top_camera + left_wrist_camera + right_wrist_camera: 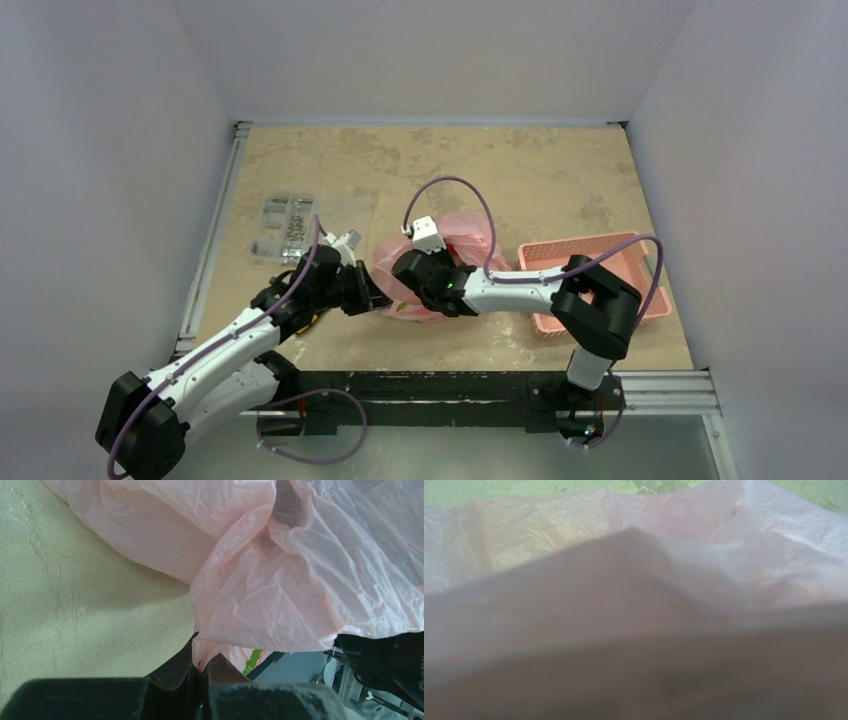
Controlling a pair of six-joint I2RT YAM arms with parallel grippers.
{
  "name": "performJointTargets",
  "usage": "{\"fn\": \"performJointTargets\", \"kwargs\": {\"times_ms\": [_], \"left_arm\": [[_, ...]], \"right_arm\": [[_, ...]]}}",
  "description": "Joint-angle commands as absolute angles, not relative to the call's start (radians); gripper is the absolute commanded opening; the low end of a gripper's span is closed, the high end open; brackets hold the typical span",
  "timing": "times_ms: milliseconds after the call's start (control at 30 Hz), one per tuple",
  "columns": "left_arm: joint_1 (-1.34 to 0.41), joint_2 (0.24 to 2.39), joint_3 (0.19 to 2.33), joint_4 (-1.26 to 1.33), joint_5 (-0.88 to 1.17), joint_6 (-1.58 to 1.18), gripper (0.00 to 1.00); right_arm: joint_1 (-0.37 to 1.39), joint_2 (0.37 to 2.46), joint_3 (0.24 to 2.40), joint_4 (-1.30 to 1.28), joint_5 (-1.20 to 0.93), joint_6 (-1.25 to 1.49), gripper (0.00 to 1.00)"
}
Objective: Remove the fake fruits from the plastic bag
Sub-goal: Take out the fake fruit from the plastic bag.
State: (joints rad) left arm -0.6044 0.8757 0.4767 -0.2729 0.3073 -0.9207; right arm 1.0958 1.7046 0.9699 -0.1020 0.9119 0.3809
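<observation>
**Bag mouth held from 8 o'clock, right arm reaching in from 4 o'clock**

The thin, crinkly, translucent pink plastic bag point(470, 236) lies mid-surface, on the mottled tan surface point(520, 170). It sits between the two wrists, with a rigid pink rectangular basket point(580, 246) just beside it at 3 o'clock.

The left arm point(230, 345) meets the bag at the bag's 8 o'clock edge. Its jaws are pressed together on a fold of the film. The right arm point(520, 290) lies across from 4 o'clock with its wrist over the bag's near side, so it is the arm nearer the contents. Its jaws are lost among the film, and I cannot tell whether they are spread or closed on anything.

The small glossy plastic fake fruits are not plainly seen, so they are judged to be inside the bag, ahead of the right jaws toward 1 o'clock. The coming move likely depends on the left pinch keeping the mouth lifted while the right jaws go deeper.

The views differ in what they show:
- **Top view:** it alone gives the layout, and shows a red patch point(456, 246) through the film.
- **Left wrist view:** it best shows the pinch on the bag point(280, 595), and a lime-green sliver point(253, 660) under it that I cannot identify.
- **Right wrist view:** it is filled with film point(724, 545) lying close over the lens, faintly orange at its 10 o'clock corner.
</observation>
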Motion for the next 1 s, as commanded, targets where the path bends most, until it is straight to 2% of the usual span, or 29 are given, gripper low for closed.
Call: {"fn": "performJointTargets", "kwargs": {"times_ms": [0, 67, 267, 400, 633, 833, 967], "left_arm": [[-0.610, 0.885, 0.485, -0.225, 0.327, -0.928, 0.00], [-0.611, 0.885, 0.486, -0.223, 0.327, -0.927, 0.00], [-0.610, 0.897, 0.482, -0.218, 0.326, -0.922, 0.00], [-0.611, 0.899, 0.477, -0.215, 0.327, -0.922, 0.00], [-0.610, 0.892, 0.482, -0.226, 0.319, -0.917, 0.00], [-0.610, 0.914, 0.495, -0.214, 0.326, -0.915, 0.00], [-0.610, 0.916, 0.494, -0.210, 0.330, -0.916, 0.00]], "right_arm": [[1.067, 1.746, 1.053, -0.201, 1.015, 0.461, 0.22], [1.063, 1.748, 1.049, -0.253, 1.050, 0.496, 0.25], [1.062, 1.722, 1.004, -0.376, 1.134, 0.593, 0.45], [1.046, 1.704, 0.991, -0.363, 1.114, 0.590, 0.59], [1.002, 1.749, 1.023, -0.450, 1.082, 0.718, 0.72], [0.991, 1.795, 1.032, -0.494, 1.095, 0.845, 0.91], [0.961, 1.785, 0.972, -0.361, 1.028, 0.794, 0.89]]}}
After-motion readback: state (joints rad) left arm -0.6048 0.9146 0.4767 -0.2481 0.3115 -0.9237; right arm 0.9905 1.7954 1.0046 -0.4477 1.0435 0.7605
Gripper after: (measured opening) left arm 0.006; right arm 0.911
